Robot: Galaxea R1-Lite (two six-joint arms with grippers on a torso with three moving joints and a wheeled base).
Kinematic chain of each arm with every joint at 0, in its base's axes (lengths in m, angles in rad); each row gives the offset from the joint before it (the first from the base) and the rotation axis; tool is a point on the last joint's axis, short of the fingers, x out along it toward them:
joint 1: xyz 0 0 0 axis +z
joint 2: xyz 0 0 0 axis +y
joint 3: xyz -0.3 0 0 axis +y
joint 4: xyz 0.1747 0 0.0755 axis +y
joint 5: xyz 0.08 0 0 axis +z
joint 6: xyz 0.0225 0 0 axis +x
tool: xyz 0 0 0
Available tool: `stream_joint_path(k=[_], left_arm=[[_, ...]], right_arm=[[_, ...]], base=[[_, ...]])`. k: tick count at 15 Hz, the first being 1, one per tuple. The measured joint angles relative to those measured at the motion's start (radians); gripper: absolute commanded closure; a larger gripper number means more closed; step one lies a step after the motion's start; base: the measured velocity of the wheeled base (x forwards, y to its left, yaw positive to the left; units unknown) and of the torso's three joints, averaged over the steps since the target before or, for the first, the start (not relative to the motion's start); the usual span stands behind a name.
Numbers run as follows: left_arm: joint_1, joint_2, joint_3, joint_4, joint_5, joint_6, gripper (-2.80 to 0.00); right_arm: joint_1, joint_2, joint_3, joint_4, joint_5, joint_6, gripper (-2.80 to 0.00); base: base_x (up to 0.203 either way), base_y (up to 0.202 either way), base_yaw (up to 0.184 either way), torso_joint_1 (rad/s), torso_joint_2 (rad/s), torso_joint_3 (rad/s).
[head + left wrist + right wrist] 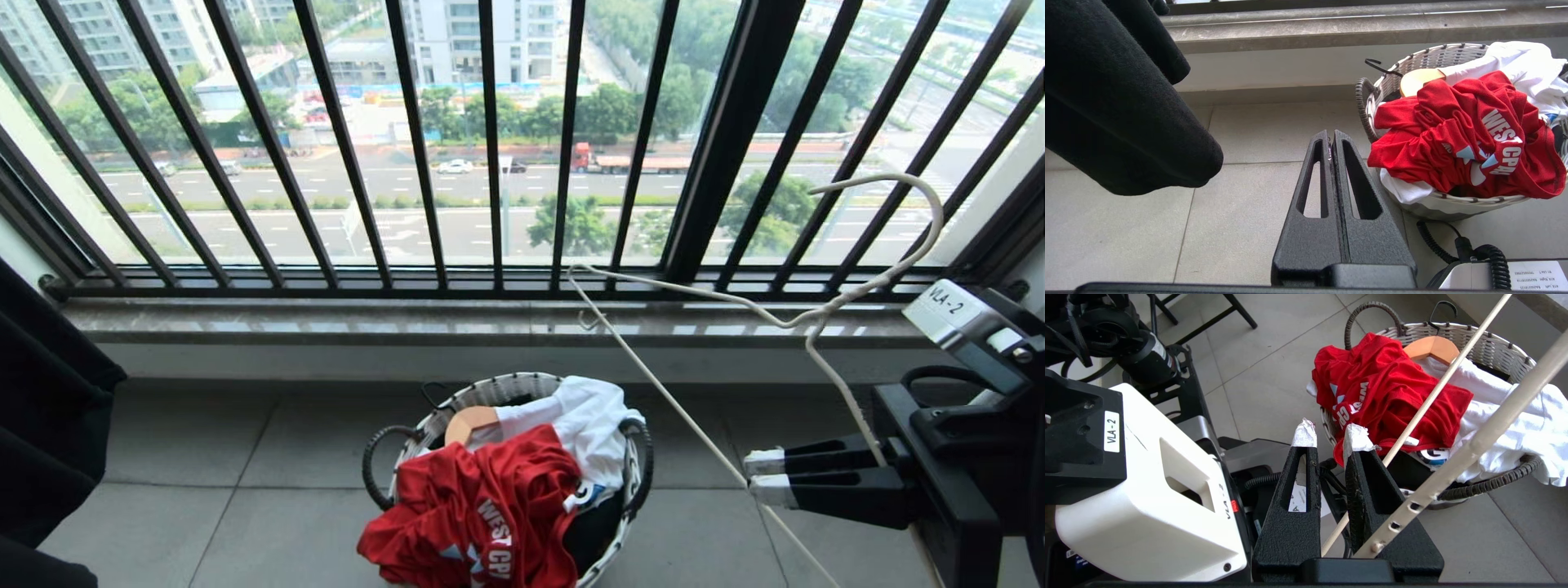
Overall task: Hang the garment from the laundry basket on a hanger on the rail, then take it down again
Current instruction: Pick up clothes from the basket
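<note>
At the left edge of the head view we see a dark black cloth (49,425) hanging down; whether it is a garment we cannot say. The left gripper (1331,141), visible only in its own wrist view, has its two fingers pressed together and holds nothing, hovering over the pale tiled floor (245,490).

In the lower middle sits one small round woven basket with a white-and-dark rim (498,385) and black corded loop handles. The one red short-sleeved T-shirt with white lettering (482,506) lies crumpled on top and spills over the near rim. Beside it in the basket are one white T-shirt (588,425) and one light wooden hanger (469,425).

At the right, the right gripper (763,475), its tips wrapped in white tape, is narrowed onto the one thin off-white wire hanger (816,314), which slants up across the black barred window railing (490,163).

We judge the task barely begun: the hanger is in hand, but the red shirt is not yet picked up or threaded on, and hanging and taking down remain. No clothes rail appears in any view.
</note>
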Motion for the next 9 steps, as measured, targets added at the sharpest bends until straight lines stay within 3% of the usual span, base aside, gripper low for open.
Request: stream_joint_path(k=[9], left_arm=[[0.000, 0.000, 0.000, 0.000, 0.000, 0.001, 0.00]], right_arm=[[0.000, -0.006, 0.002, 0.000, 0.000, -0.001, 0.00]], base=[[0.000, 0.000, 0.000, 0.005, 0.00, -0.195]])
